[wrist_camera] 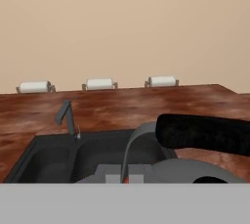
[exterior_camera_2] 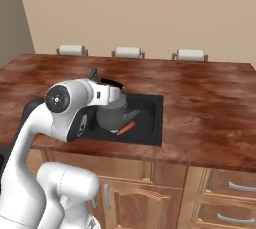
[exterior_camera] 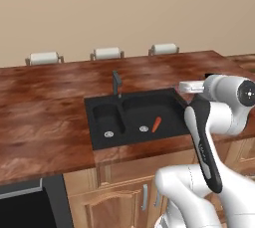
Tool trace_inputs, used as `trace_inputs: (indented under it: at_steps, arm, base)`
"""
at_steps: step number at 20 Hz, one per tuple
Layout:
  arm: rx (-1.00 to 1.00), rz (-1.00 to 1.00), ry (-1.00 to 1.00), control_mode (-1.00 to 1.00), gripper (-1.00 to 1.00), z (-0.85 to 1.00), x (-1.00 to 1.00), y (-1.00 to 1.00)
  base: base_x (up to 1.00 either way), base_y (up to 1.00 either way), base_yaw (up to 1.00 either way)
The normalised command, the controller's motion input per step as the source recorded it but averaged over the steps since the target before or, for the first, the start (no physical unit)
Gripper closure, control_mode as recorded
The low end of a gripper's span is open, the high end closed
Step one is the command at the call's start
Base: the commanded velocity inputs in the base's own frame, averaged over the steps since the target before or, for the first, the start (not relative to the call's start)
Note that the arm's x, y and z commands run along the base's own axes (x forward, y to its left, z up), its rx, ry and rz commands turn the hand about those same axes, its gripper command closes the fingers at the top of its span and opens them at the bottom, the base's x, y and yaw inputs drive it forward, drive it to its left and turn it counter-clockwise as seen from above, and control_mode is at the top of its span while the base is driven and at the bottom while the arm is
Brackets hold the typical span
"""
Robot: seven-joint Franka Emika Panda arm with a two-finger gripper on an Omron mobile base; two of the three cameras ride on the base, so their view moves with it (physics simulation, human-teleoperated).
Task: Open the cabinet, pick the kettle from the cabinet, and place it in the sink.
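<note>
The dark grey kettle [exterior_camera_2: 112,112] hangs by its black arched handle [exterior_camera_2: 113,82] in the air short of the black sink [exterior_camera_2: 153,121]. My gripper [exterior_camera_2: 116,88] is shut on that handle from the left. The kettle does not touch the basin floor. In the hand view the handle [wrist_camera: 205,133] crosses close in front, with the grey kettle body [wrist_camera: 193,171] below it and the sink [wrist_camera: 46,155] beyond. In the left base view my arm hides the kettle, and the sink [exterior_camera: 99,105] lies to the left of it. The cabinet is out of view.
A slim dark faucet [exterior_camera: 116,83] stands behind the sink. An orange carrot-like piece [exterior_camera: 156,124] lies in the right basin. Three white paper-towel rolls [exterior_camera: 107,53] line the back of the wood-look counter [exterior_camera: 45,122]. Base cabinets [exterior_camera_2: 220,193] sit below.
</note>
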Motion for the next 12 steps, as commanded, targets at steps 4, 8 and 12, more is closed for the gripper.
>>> trace_inputs:
  at_steps: [4, 8, 12]
  arm:
    - [0.0, 0.0, 0.0, 1.0, 1.0, 0.0, 0.0, 0.0]
    - [0.0, 0.0, 0.0, 1.0, 1.0, 0.0, 0.0, 0.0]
    - [0.0, 0.0, 0.0, 1.0, 1.0, 0.0, 0.0, 0.0]
  base:
    - [0.26, -0.38, 0.02]
    - [0.3, -0.22, 0.06]
    - [0.42, -0.23, 0.15]
